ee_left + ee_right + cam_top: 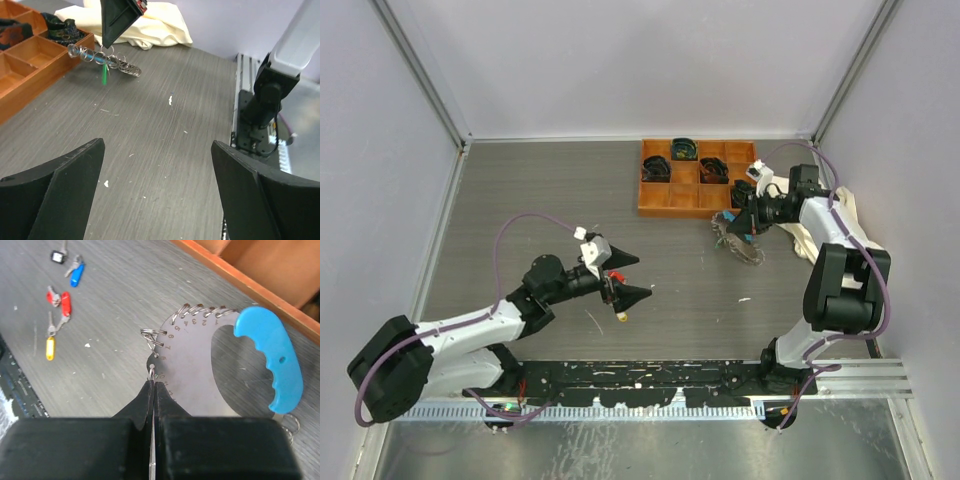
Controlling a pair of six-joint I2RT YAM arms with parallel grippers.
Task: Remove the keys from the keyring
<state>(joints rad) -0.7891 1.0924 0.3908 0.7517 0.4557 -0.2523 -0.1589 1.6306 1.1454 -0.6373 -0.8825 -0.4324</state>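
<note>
The right gripper (153, 390) is pinching the keyring (192, 355) by its edge.
Its fingers are clamping shut on a small split ring (151, 371); five tagged keys (64, 304) are lying well beyond the tips, leftward. The left gripper (157, 145) is hanging spread wide, grasping nothing.

Keyring (200, 365): flat silvery crescent plate, numbers stamped along rim, small split rings through edge, bright-blue plastic grip. Edge pinched in closed right gripper (152, 385). Green-tagged key (105, 75) hangs from it.

Keys, off ring: black (59, 256), blue (76, 274), two red (62, 301), yellow (50, 347) tags, flat on table (570, 200), loose row, well apart from keyring.
</note>
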